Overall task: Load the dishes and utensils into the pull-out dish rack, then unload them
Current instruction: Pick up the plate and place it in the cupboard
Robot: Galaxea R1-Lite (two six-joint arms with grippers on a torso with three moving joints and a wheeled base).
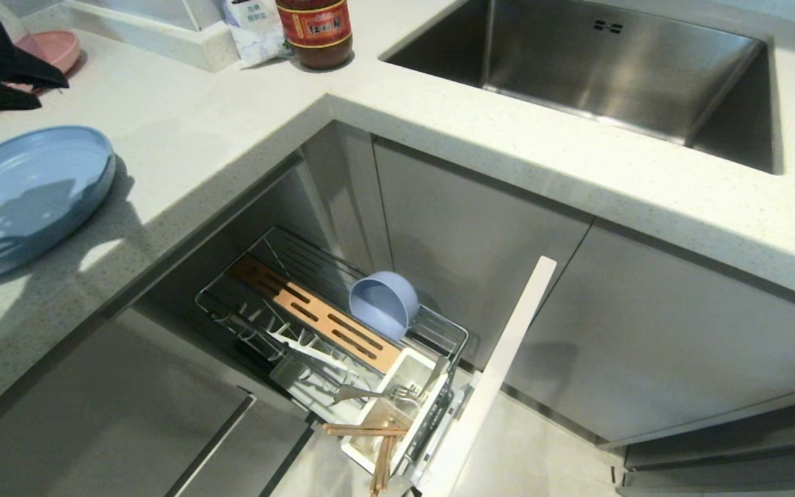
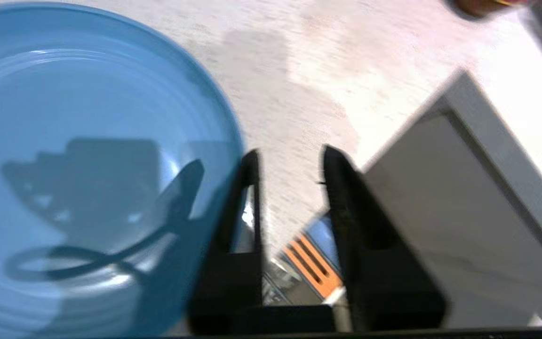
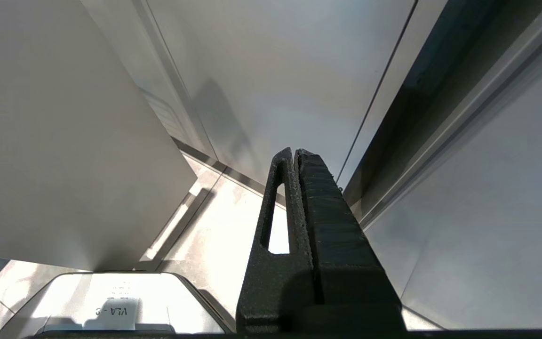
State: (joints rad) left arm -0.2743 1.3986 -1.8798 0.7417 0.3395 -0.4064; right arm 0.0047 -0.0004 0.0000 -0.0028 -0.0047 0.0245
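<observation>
The light-blue plate (image 1: 25, 200) (image 2: 87, 165) lies flat on the counter at the left. My left gripper (image 1: 52, 94) (image 2: 290, 160) hovers above the counter just past the plate's far rim, open, with nothing between its fingers. Below, the pull-out dish rack (image 1: 439, 331) stands drawn out; its wooden strip (image 1: 315, 314) (image 2: 311, 263) shows. The small blue bowl (image 1: 384, 304) sits on its side in the rack. The fork (image 1: 377, 395) and the chopsticks (image 1: 370, 442) lie in the white utensil box (image 1: 370, 455). My right gripper (image 3: 294, 153) hangs shut, low beside the cabinets.
A pink plate (image 1: 56, 48), a white packet (image 1: 252, 31) and a dark sauce bottle (image 1: 315, 31) stand at the back of the counter. The steel sink (image 1: 611, 76) is at the right. The rack's pale cabinet front (image 1: 501, 366) juts out into the floor space.
</observation>
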